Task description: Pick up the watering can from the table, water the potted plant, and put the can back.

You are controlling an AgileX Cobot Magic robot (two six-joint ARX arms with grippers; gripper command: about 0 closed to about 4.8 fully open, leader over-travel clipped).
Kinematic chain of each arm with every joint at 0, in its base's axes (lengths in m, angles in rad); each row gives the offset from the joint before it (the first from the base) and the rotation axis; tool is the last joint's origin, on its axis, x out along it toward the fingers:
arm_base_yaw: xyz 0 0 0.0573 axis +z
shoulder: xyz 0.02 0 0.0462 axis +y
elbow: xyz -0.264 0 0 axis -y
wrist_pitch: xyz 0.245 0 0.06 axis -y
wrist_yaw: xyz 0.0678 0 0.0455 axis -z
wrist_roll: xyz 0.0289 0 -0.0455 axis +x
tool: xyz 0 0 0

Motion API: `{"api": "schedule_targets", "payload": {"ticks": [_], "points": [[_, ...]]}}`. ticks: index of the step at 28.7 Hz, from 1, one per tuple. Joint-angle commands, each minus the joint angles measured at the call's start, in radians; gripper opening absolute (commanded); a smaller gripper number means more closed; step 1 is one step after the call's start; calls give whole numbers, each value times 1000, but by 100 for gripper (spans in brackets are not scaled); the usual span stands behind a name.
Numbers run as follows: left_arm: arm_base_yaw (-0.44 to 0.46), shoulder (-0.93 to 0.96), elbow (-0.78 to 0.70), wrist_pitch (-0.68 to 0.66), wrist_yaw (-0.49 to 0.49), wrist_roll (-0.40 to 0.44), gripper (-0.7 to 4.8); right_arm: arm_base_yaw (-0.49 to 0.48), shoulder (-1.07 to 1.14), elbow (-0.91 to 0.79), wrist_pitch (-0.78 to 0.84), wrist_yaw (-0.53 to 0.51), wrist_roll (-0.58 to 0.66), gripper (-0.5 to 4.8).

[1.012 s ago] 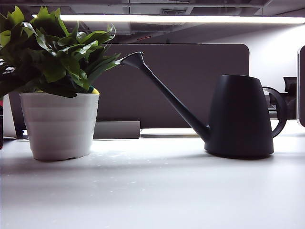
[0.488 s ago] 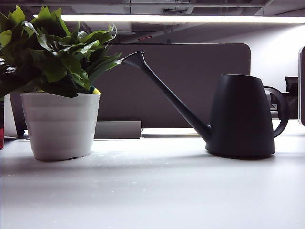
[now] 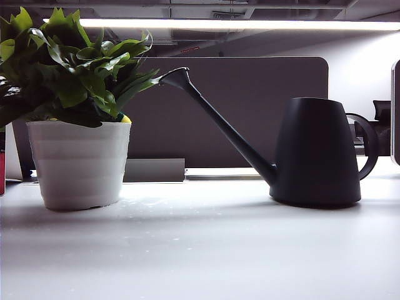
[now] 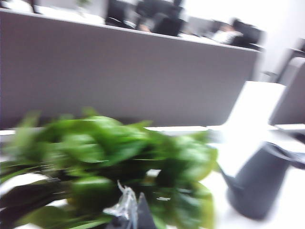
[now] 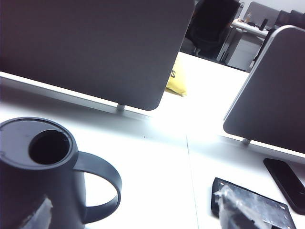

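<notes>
I saw the matte dark cone-shaped watering can (image 3: 315,153) upright on the smooth pale worktop (image 3: 200,250), right of frame, thin spout angled toward the leafy potted plant (image 3: 75,112) in its ribbed white pot at left. My right claw (image 5: 138,214) hung spread wide beside the can's loop handle. My left claw (image 4: 128,212) hovered over the leaves; it was shut and empty.

Motion-blurred potted plant (image 4: 109,162) and left gripper (image 4: 131,214) fingers, edge-cropped
</notes>
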Motion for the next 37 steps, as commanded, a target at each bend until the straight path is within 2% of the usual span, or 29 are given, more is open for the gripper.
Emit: {"api": "schedule_targets", "payload": {"ticks": [1, 8, 10, 12, 16, 18, 21, 26, 30, 37], "points": [[-6, 40, 14, 77, 158, -24, -6, 1, 77, 6, 59, -27, -32, 479], [-105, 150, 15, 122, 136, -26, -6, -1, 295, 6, 201, -43, -155, 479], [-165, 180, 15, 119, 74, -14, -6, -3, 366, 6, 248, -38, -156, 479], [-246, 206, 15, 120, -10, 38, -6, -6, 426, 6, 288, -37, -156, 479], [-432, 254, 15, 148, -269, 147, -6, -6, 562, 6, 420, -7, -162, 479], [-506, 280, 15, 174, -332, 174, -6, -6, 624, 6, 501, 9, -164, 479], [-623, 338, 15, 224, -364, 177, -6, -6, 714, 7, 615, 30, -190, 479], [-749, 425, 15, 287, -389, 177, -6, -6, 832, 55, 660, 36, -213, 479], [-779, 469, 15, 298, -385, 177, -6, -7, 894, 84, 764, 48, -209, 479], [-780, 485, 15, 230, -382, 177, -6, -7, 956, 180, 749, 9, -206, 479]]}}
